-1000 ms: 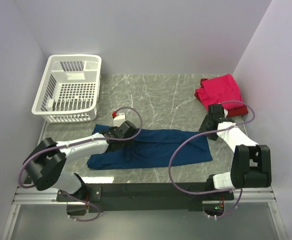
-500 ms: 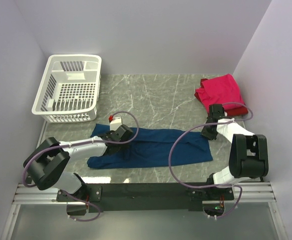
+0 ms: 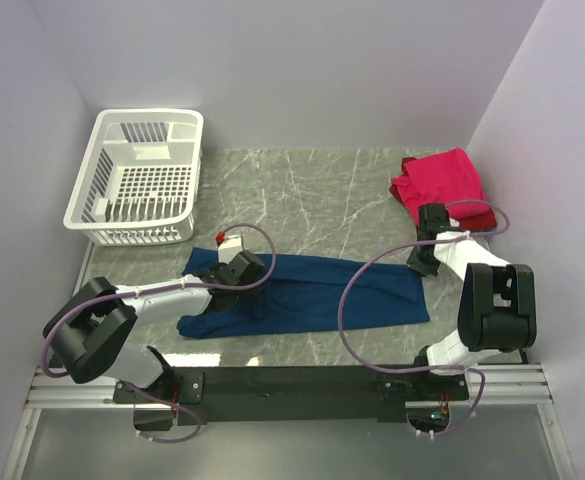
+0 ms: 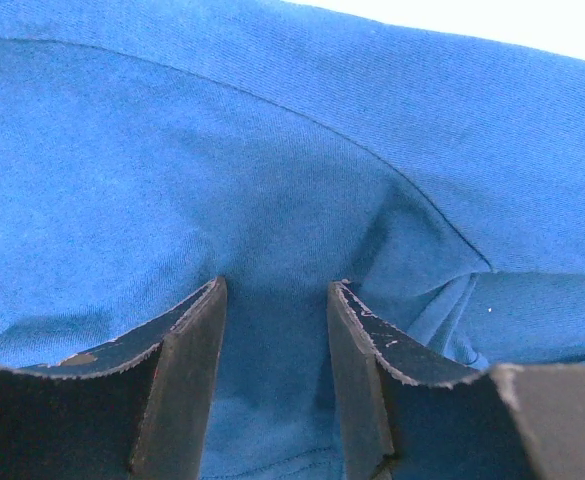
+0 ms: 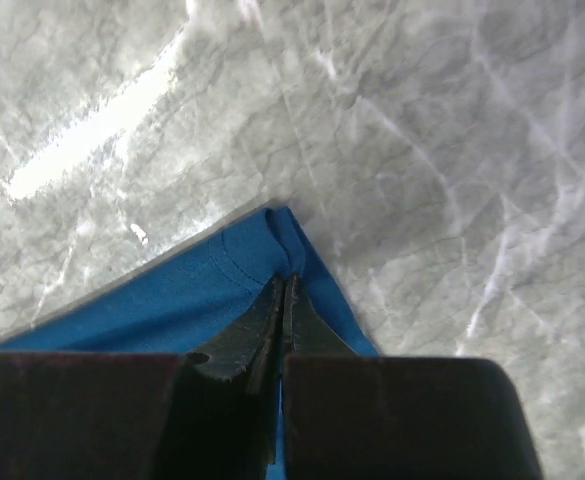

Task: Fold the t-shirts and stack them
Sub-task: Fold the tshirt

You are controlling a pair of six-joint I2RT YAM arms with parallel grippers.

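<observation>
Two hands meet one navy shirt (image 3: 302, 295), which lies as a long band across the near half of the counter (image 3: 322, 190). Beyond it we see bare marble reaching to the back wall, hemmed in by the white basket (image 3: 137, 180) at far left and the red shirts (image 3: 440, 185) stacked at far right, close to the side wall. The right hand (image 5: 284, 290) is pinched together on the band's far right corner — the hem caught between its tips. The left hand (image 4: 277, 300) sits on the band's far left end, fingers (image 4: 187, 330) apart, blue cloth filling the gap — we cannot tell whether any is gripped.
</observation>
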